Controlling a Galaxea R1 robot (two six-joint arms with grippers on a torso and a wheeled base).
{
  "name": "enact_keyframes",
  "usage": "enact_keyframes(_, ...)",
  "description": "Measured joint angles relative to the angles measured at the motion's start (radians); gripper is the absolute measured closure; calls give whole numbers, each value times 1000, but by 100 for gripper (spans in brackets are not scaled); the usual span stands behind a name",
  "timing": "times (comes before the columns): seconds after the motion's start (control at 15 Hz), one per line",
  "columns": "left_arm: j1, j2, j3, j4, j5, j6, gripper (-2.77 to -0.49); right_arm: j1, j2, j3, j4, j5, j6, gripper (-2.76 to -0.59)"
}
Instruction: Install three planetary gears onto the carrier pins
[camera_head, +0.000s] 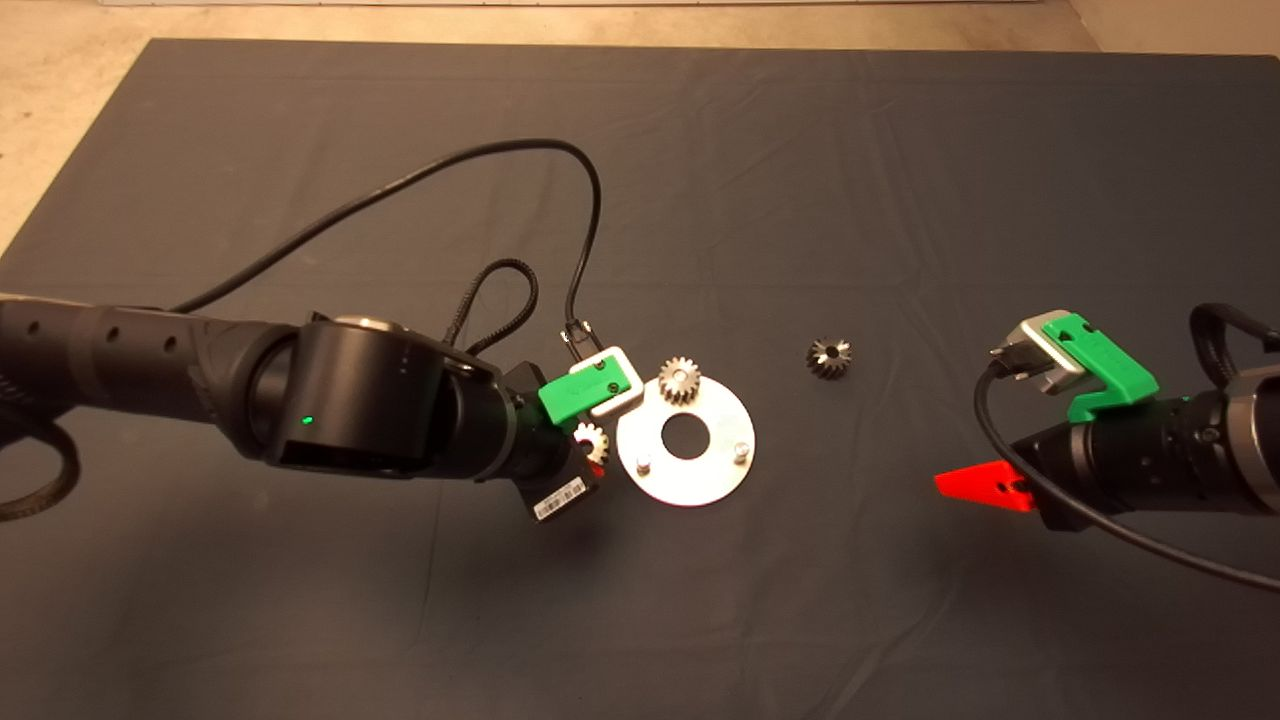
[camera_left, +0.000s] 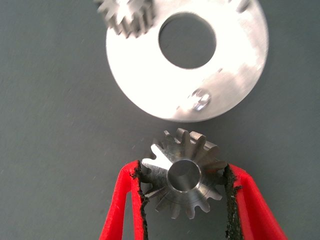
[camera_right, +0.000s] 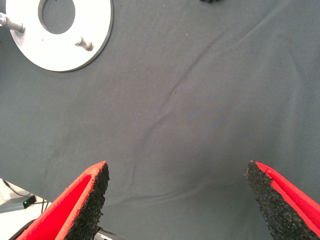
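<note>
The round silver carrier plate (camera_head: 686, 444) lies mid-mat, with one gear (camera_head: 680, 380) seated on its far pin. Two bare pins stand on it (camera_head: 644, 464) (camera_head: 741, 452). My left gripper (camera_head: 592, 443) is just left of the plate, shut on a second gear (camera_left: 184, 173), held close beside the plate (camera_left: 240, 75) and near a bare pin (camera_left: 201, 98). A third gear (camera_head: 829, 357) lies on the mat to the right of the plate. My right gripper (camera_right: 177, 192) is open and empty, hovering at the right; its view shows the plate (camera_right: 97, 30).
The dark mat (camera_head: 900, 200) covers the table. Black cables (camera_head: 590, 210) loop from the left arm over the mat behind the plate. Bare floor shows past the mat's far and left edges.
</note>
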Motion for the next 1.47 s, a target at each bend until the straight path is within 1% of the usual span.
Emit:
enact_keyframes(0.27,0,49,0,0,-2,-10,-63,0,0,0,0,0,0,-205)
enact_keyframes(0.33,0,53,0,0,-3,-19,-63,0,0,0,0,0,0,-205)
enact_keyframes(0.6,0,61,-2,0,-1,-23,-62,0,0,0,0,0,0,-205)
enact_keyframes(0.8,1,64,-31,0,-8,-23,-62,0,0,0,0,0,0,-205)
enact_keyframes(0.93,3,69,-51,1,-5,-22,-62,0,0,0,0,0,0,-205)
enact_keyframes(1.07,3,78,-51,1,-5,-22,-62,0,0,0,0,1,0,-205)
enact_keyframes(1.2,3,83,-53,1,-10,-22,-62,0,0,0,2,0,0,-205)
enact_keyframes(1.33,3,82,-54,1,-9,-22,-62,0,-3,0,5,0,0,-205)
enact_keyframes(1.47,3,82,-55,1,-13,-22,-62,0,-3,0,5,0,0,-205)
